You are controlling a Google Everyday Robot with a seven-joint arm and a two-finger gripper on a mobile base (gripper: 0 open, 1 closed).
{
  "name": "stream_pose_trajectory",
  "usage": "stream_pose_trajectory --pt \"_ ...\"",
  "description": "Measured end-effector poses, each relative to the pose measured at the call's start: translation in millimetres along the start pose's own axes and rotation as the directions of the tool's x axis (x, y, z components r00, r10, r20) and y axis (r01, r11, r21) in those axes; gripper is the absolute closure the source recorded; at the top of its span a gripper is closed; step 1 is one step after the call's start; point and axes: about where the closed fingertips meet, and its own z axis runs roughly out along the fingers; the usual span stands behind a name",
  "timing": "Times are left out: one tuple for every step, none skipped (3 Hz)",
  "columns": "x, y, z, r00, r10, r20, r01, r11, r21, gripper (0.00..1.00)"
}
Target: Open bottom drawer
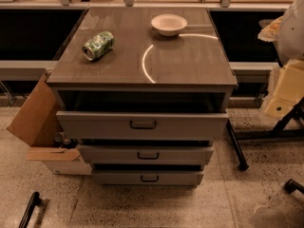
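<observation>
The grey cabinet stands in the middle of the view with three drawers. The bottom drawer is the lowest, a slim flat grey front with a small dark loop handle. A dark gap shows above it. Its front sits further back than the middle drawer, which sits further back than the tall top drawer. My gripper is a pale cream block at the right edge, to the right of the cabinet higher than the cabinet top and well away from the bottom drawer's handle.
A green can lies on its side and a white bowl stands on the cabinet top. An open cardboard box sits on the floor at the left. Black legs stand at the right, and a black bar lies at the bottom left.
</observation>
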Motion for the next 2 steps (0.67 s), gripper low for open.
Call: stream_pose_trajectory --pt "0.0 0.0 0.0 1.0 0.0 0.0 0.0 1.0 0.0 0.0" --pt "-0.1 11.4 26.0 1.0 0.011 0.029 -0.01 0.9995 -0.03 0.0"
